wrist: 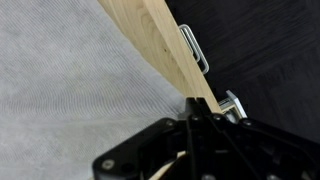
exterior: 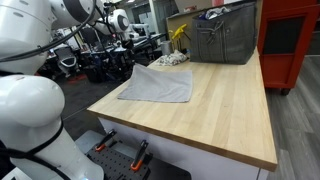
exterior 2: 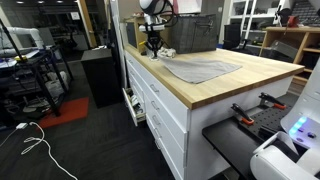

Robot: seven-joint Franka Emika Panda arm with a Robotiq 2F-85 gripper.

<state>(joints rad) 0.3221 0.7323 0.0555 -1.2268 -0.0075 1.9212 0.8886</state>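
wrist view: my pincer (wrist: 195,112) has its jaws pressed together, low over the rim of the wooden table (wrist: 160,50), right where the grey cloth (wrist: 60,90) ends.
grip: a corner of the cloth is caught between the tips.
cloth: partly on the table in both exterior views (exterior: 155,85), with one corner lifted up to my pincer.
risk, rim: i judge that a push down or sideways from here could knock my fingers against the wood, or against the drawer handle (wrist: 196,48) just under the rim.
risk, cloth: if only a thin edge is pinched, it could slip free. if dragged, it could bunch up or slide off the side toward the floor.
risk, neighbours: some pale clutter (exterior: 172,60) and a fabric basket (exterior: 225,40) stand beyond the cloth, and a wide swing could catch them.
writing: none that i can read. the cloth, the table front, the basket and the red cabinet (exterior: 295,40) show no legible label or brand at this size.
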